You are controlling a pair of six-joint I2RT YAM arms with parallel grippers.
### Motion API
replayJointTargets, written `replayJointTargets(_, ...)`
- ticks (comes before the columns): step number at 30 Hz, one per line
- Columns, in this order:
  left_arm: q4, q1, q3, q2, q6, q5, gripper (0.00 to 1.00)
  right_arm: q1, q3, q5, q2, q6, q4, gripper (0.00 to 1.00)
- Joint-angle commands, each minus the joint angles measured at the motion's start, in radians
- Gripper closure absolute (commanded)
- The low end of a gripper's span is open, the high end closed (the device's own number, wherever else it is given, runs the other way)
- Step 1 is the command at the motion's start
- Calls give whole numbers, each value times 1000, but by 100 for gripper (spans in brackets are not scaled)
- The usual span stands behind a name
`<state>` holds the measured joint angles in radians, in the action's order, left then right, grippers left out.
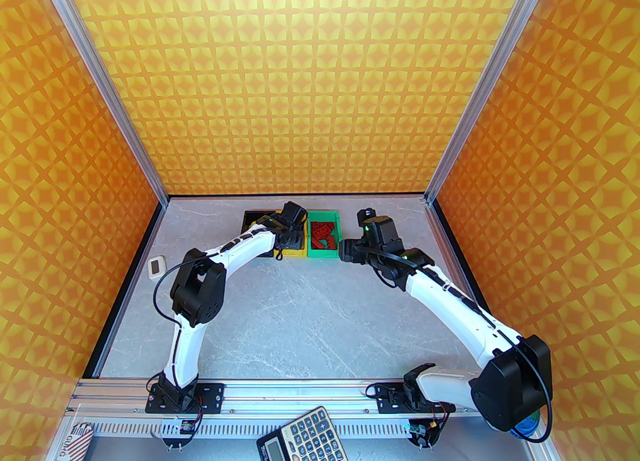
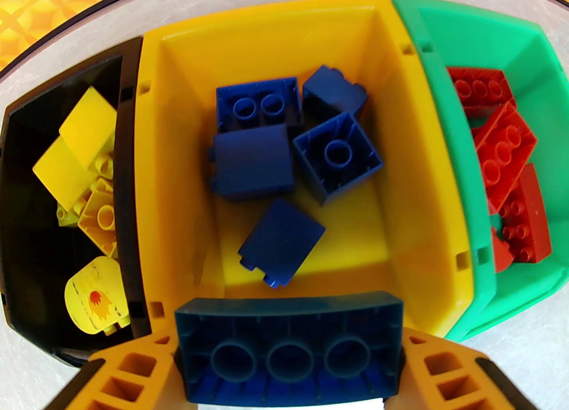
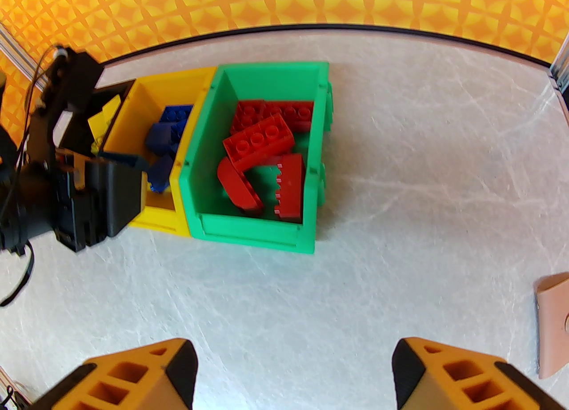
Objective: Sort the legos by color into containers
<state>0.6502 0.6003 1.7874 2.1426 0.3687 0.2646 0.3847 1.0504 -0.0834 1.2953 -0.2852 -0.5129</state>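
Within half-open left hand [image 2: 288,368], blue lego [image 2: 289,332]

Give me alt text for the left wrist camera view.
The left gripper holds a long blue brick, underside toward the camera, over the yellow bin, where five blue bricks lie. A black bin with yellow pieces and a green bin with red bricks flank it.

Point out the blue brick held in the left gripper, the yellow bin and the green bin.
blue brick [image 2: 289,346]: left wrist view, on its hollow underside.
yellow bin [image 2: 266,30]: left wrist view, on the bare far inner wall.
green bin [image 3: 253,232]: right wrist view, on the near outer wall.
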Motion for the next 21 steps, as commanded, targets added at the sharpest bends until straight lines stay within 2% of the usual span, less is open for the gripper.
replayJointTargets(1,13,-16,30,21,-6,-23,46,1,-20,-21,-25,-22,-16,23)
replayJointTargets(9,2,-15,30,17,-14,-36,33,0,-23,-20,-22,-26,-16,23)
replayJointTargets(12,-2,-16,40,19,-16,-38,23,0,-22,-24,-23,-26,-19,23)
replayJointTargets(15,2,-16,56,23,-16,-38,16,0,-23,-29,-28,-24,-23,22)
replayJointTargets(21,0,-15,64,2,-20,-37,13,1,-27,-36,-28,-20,-22,22)
